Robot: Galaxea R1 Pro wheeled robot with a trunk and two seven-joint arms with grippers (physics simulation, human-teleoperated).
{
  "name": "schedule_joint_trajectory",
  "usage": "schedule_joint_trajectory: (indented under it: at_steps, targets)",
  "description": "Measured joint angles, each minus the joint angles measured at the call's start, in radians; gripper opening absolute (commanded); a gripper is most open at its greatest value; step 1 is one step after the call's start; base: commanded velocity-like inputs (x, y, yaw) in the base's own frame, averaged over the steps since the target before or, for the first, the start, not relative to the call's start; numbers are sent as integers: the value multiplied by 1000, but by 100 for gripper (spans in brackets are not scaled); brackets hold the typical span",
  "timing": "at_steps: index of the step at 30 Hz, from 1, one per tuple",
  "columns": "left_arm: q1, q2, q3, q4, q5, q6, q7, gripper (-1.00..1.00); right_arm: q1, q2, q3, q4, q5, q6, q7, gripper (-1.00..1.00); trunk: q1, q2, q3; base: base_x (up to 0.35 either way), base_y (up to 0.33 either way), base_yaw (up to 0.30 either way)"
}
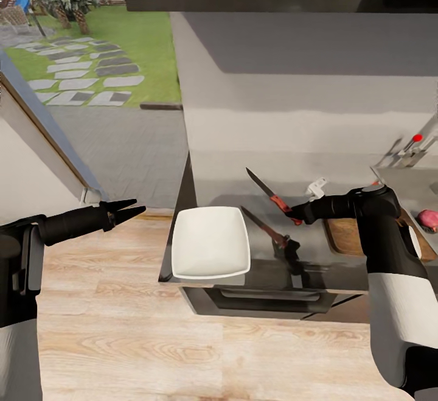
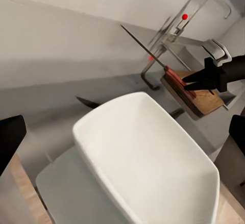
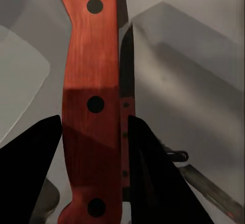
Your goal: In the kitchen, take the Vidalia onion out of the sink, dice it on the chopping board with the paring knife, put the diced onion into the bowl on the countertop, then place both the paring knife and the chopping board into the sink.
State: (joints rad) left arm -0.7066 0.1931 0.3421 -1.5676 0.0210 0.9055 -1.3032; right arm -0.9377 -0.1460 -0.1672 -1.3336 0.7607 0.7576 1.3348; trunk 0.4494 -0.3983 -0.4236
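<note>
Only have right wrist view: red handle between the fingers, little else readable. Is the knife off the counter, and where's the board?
Observer: Yes. The right gripper holds the paring knife clear of the countertop, blade angled up. The chopping board lies just right of it, under the right forearm.
Operator: Anything on the other side?
Observer: The bowl sits at the countertop's left end, empty.
Operator: Left arm in the way?
Observer: No. The left gripper is open and hovers over the floor, past the bowl end of the countertop.
</note>
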Motion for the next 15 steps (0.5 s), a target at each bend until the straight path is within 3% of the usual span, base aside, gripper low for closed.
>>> schedule_joint_trajectory:
  at_steps: [6,9,15]
  targets:
    - [0,0,0,0,0,0,0,100,0,-1,-5,0,0,1,0,-100,0,0,8,0,0,0]
    - [-1,0,0,0,0,0,0,100,0,-9,-25,0,1,1,0,-100,0,0,12,0,-7,0]
    - [-1,0,0,0,0,0,0,100,0,-14,-43,0,1,2,-1,-100,0,0,16,0,-116,0]
